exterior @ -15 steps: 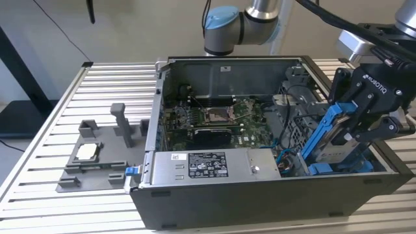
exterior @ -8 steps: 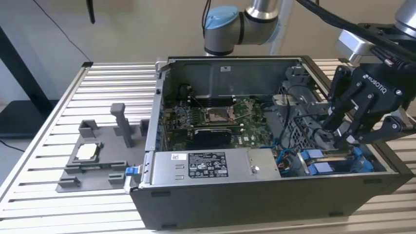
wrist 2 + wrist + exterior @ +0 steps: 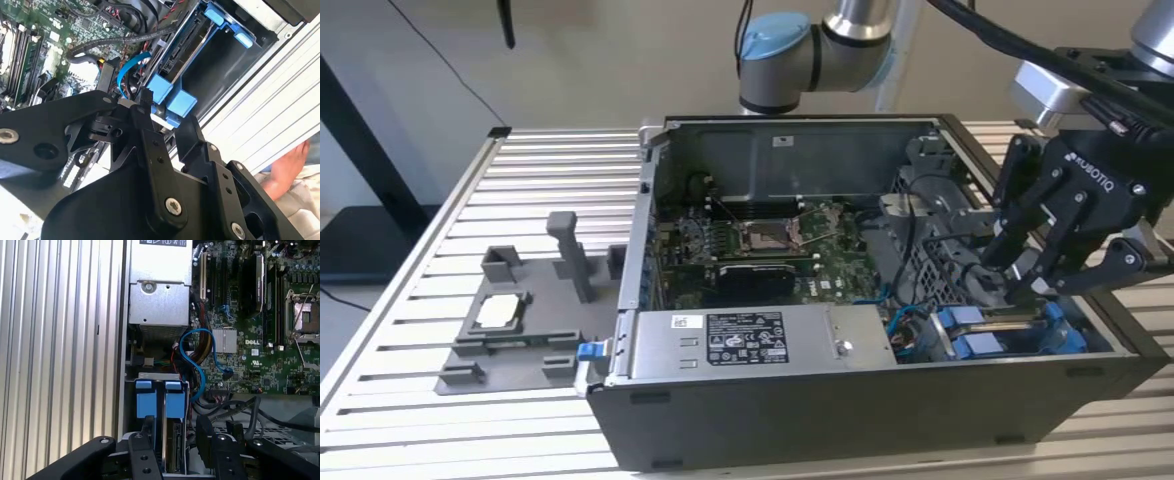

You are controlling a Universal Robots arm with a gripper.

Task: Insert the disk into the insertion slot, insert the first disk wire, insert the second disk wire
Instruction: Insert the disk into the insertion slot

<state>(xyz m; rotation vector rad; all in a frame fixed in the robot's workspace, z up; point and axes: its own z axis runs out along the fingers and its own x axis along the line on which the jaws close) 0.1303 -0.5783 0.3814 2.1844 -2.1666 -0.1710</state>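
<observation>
Open computer case (image 3: 854,400) on a slatted metal table (image 3: 547,170). The disk (image 3: 145,402), in its blue frame, sits in the slot (image 3: 945,262) of the grey drive cage, with its blue tabs toward the gripper. To seat it well, I judge the push should run straight along the slot and bear evenly on both tabs, so the frame does not jam. The loose blue cable (image 3: 196,371) just beside it should be clear of the fingers.

The gripper (image 3: 175,427) hangs over the disk's tab end. Its fingers (image 3: 144,445) are spread, one on each side of the frame, and appear to pinch nothing. In the exterior view the arm (image 3: 801,50) reaches over the case from behind, wrist tilted down into the corner at the exterior view's right.
</observation>
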